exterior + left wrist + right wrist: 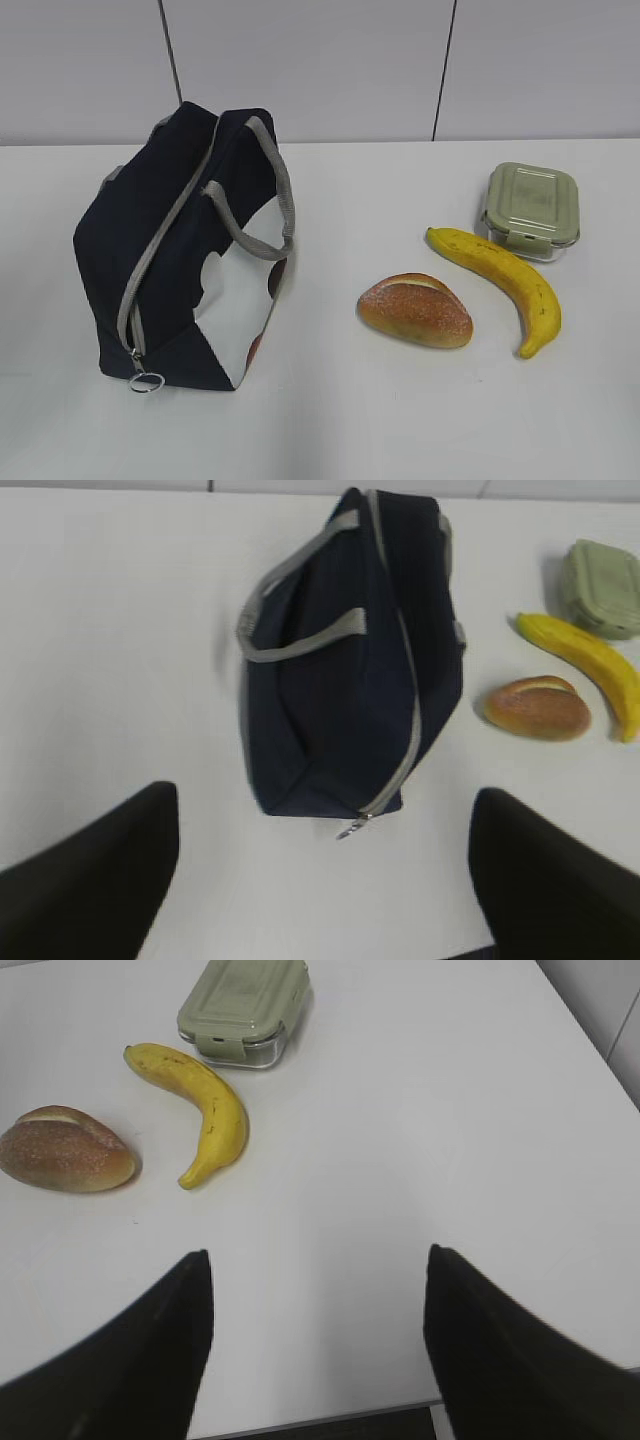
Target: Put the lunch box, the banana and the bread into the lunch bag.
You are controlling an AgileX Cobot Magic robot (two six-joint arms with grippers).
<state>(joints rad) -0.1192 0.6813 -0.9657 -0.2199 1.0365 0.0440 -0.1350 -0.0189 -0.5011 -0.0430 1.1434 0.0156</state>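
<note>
The navy lunch bag [170,260] stands at the left of the table, unzipped, its ring pull [146,382] at the near end; it also shows in the left wrist view [345,670]. The bread [415,309], the banana [503,283] and the green-lidded lunch box [532,209] lie at the right. My left gripper [325,805] is open and empty, short of the bag's zipper pull [355,826]. My right gripper [318,1260] is open and empty, near the table's front edge, short of the banana [205,1110], bread [65,1150] and lunch box [245,1005]. Neither gripper shows in the exterior view.
The white table [370,420] runs back to a grey panelled wall [320,60]. The table's front edge [330,1418] and right edge [590,1035] show in the right wrist view.
</note>
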